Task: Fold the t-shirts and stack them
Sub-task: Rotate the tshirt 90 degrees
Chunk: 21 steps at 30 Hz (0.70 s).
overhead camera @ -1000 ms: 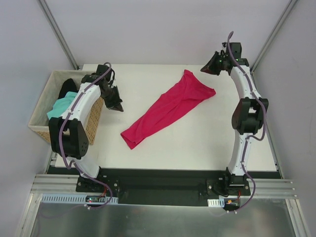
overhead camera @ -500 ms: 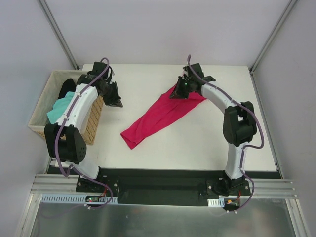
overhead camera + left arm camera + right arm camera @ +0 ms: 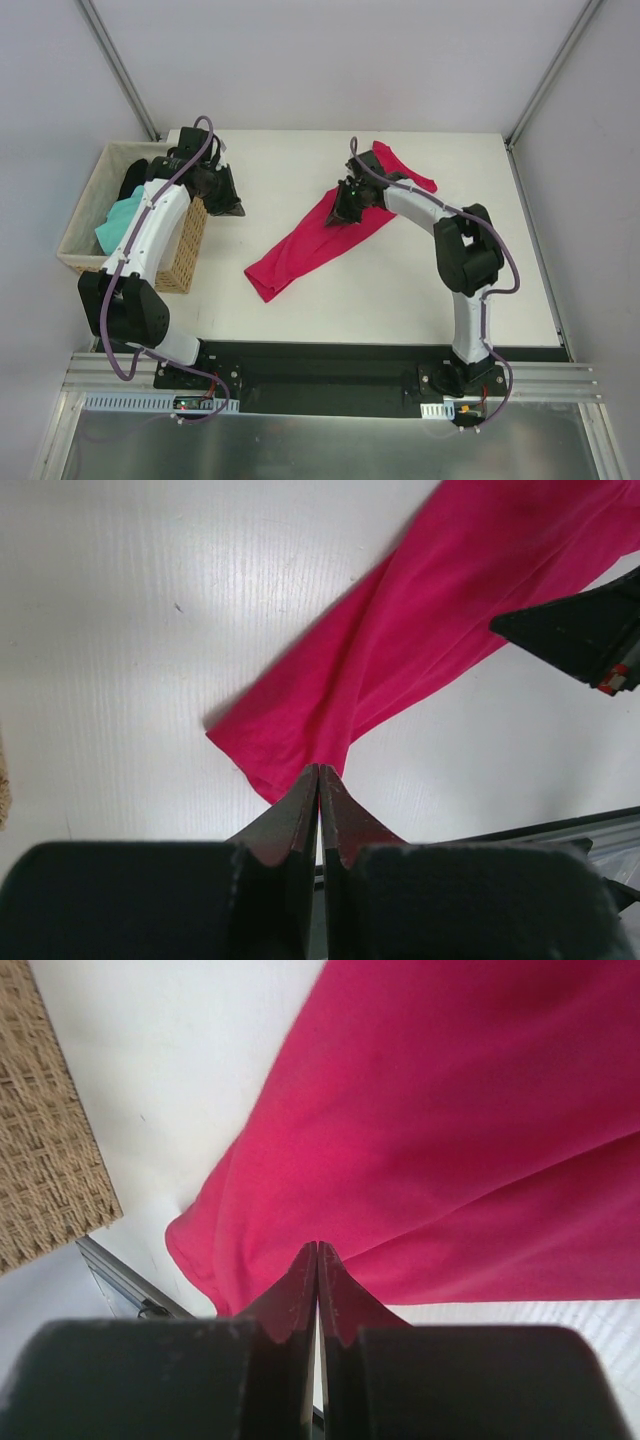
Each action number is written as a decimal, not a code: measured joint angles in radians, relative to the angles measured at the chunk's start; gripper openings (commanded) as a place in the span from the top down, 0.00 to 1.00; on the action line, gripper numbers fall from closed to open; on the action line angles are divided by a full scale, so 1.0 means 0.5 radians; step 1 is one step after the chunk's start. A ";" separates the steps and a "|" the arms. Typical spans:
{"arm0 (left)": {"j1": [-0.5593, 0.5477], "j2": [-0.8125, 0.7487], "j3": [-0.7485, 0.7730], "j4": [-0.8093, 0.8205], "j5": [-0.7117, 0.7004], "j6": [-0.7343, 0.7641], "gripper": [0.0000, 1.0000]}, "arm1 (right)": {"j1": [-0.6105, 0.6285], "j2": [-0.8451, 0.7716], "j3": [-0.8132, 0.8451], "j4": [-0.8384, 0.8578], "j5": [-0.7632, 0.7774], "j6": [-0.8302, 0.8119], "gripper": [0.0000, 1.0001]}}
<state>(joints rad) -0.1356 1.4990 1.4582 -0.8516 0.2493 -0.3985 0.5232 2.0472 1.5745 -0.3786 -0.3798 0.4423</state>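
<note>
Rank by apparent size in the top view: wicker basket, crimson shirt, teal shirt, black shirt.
1. wicker basket and crimson shirt: close, both partly hidden, unranked.
2. teal shirt, visible part.
3. black shirt, visible part.

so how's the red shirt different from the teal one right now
The red shirt lies stretched in a long diagonal strip on the table; the teal shirt is bunched up in the basket. The red shirt is nearly all in view; the teal shirt is partly hidden behind the left arm. Neither is folded yet.
</note>
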 measured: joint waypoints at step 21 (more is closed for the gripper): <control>0.040 0.001 0.067 -0.027 -0.014 0.000 0.97 | -0.013 0.153 -0.271 0.193 -0.033 0.274 0.99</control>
<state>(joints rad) -0.1158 1.4994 1.4918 -0.8650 0.2424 -0.3985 0.5167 2.1235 1.4391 -0.2821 -0.3962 0.5793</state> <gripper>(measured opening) 0.032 0.017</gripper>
